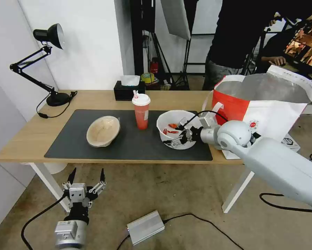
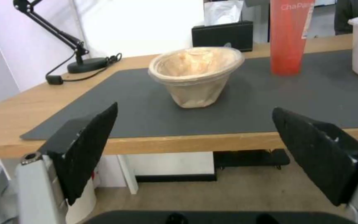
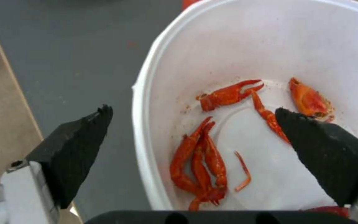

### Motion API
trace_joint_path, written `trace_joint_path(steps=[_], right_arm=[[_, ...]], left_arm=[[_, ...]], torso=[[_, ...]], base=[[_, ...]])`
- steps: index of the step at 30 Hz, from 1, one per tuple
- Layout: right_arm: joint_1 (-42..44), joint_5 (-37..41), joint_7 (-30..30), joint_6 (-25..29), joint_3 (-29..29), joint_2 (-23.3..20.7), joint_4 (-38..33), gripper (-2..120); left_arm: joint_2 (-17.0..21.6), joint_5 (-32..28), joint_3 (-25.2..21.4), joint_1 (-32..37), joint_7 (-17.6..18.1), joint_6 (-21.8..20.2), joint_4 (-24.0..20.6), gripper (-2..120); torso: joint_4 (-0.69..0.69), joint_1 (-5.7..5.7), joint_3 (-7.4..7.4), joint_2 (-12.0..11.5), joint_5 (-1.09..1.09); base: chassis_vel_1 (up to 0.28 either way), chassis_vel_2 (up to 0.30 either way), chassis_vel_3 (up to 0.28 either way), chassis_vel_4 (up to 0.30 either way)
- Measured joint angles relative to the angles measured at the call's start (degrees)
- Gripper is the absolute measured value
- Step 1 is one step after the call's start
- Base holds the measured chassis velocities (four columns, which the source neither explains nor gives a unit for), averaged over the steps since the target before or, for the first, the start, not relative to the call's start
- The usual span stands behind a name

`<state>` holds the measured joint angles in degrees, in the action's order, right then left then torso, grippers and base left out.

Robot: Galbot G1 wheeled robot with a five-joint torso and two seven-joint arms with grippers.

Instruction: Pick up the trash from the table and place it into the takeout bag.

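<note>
The right claw (image 1: 179, 134) is held apart astride the white bowl's (image 1: 173, 119) near rim; the left claw (image 1: 87, 178) is parked apart in front of the bench (image 1: 31, 135).

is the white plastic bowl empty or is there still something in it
Not empty. The white plastic bowl holds red crayfish scraps on its bottom; the right gripper straddles its rim, jaws open.

Bright, even indoor light, soft shadows, mild wide-angle bending at edges, slight softness in wrist views.
</note>
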<state>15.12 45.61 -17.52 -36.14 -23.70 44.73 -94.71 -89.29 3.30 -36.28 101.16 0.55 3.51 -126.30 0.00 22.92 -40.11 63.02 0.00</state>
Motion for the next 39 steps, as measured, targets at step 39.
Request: trace_joint_path(steps=[39], right_arm=[[-1.12,0.24,2.38,-2.35,-2.14,2.39,2.06,99]], left_arm=[[0.31,-1.26,-0.40,-0.02,0.01,0.12,-0.25,100]], torso=[[0.00,0.00,0.00,-0.01,0.00]], base=[[0.000,0.000,0.000,0.000]])
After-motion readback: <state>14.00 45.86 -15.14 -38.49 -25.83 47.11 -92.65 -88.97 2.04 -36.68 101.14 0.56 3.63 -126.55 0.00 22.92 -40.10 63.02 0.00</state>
